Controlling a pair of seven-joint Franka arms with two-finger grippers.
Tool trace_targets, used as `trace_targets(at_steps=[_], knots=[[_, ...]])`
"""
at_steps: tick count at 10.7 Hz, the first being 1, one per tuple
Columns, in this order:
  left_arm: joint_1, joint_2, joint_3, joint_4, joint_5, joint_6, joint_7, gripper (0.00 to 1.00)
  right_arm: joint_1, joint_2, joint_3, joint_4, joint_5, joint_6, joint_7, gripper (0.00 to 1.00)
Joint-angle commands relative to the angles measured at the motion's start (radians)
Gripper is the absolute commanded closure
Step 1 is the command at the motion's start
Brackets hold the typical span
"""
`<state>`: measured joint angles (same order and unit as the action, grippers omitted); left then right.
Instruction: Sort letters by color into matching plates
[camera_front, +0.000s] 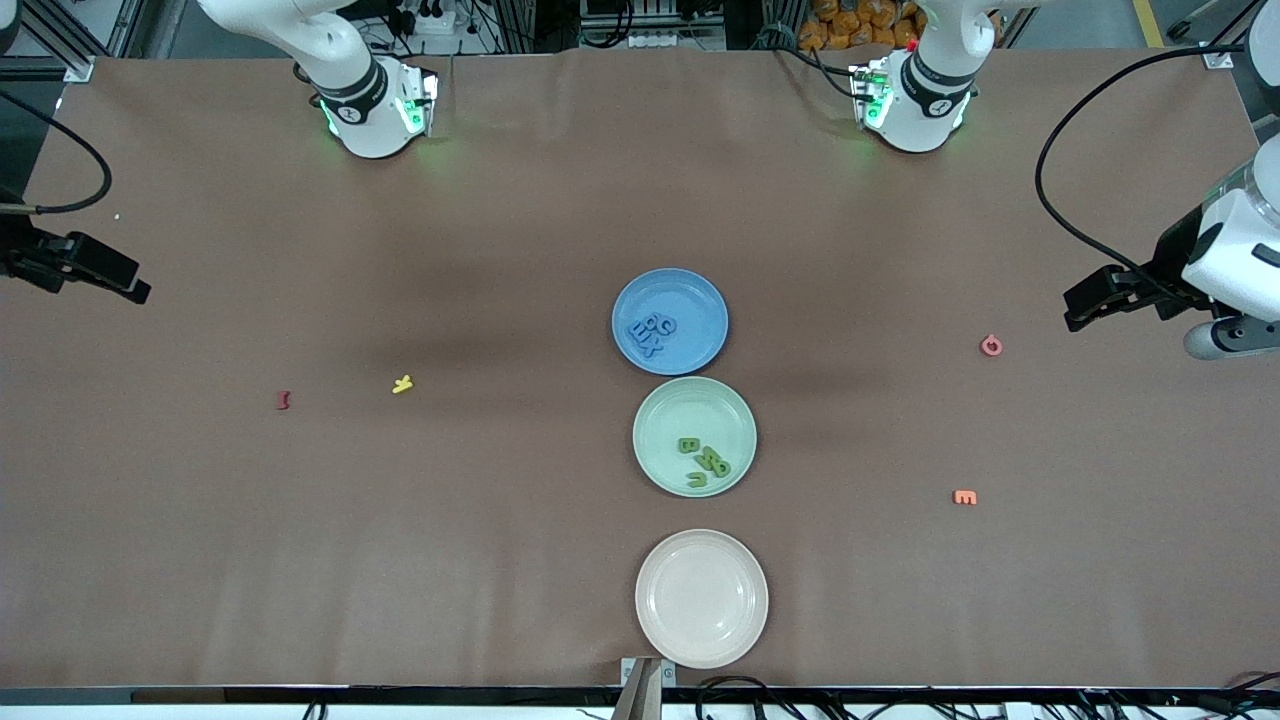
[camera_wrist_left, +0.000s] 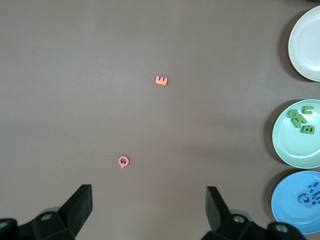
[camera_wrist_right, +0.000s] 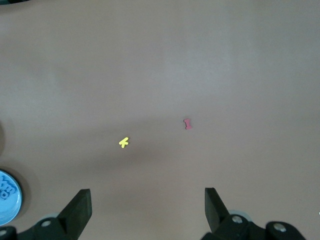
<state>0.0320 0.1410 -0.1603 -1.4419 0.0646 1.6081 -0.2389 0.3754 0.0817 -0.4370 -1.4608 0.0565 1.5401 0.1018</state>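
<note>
Stray letters (camera_front: 402, 384) beside sorted plates (camera_front: 670, 285)

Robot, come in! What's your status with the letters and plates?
Left tool and right tool open, empty, waiting at table ends. Blue letters in blue plate, green letters in green plate. Nothing blocking.

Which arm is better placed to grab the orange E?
Left: the open left pincer hangs over the end where the orange E lies; the right pincer, also open, is over the other end.
</note>
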Motion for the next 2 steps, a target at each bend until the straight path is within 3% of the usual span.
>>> trace_targets(at_steps=[1, 2], knots=[[0.003, -0.001, -0.007, -0.002, -0.022, 0.012, 0.016, 0.0, -0.006, -0.02, 0.009, -0.02, -0.024, 0.006, 0.021, 0.0], [0.003, -0.001, -0.007, 0.0, -0.022, 0.015, 0.016, 0.0, -0.004, -0.02, 0.009, -0.02, -0.024, 0.005, 0.021, 0.0]])
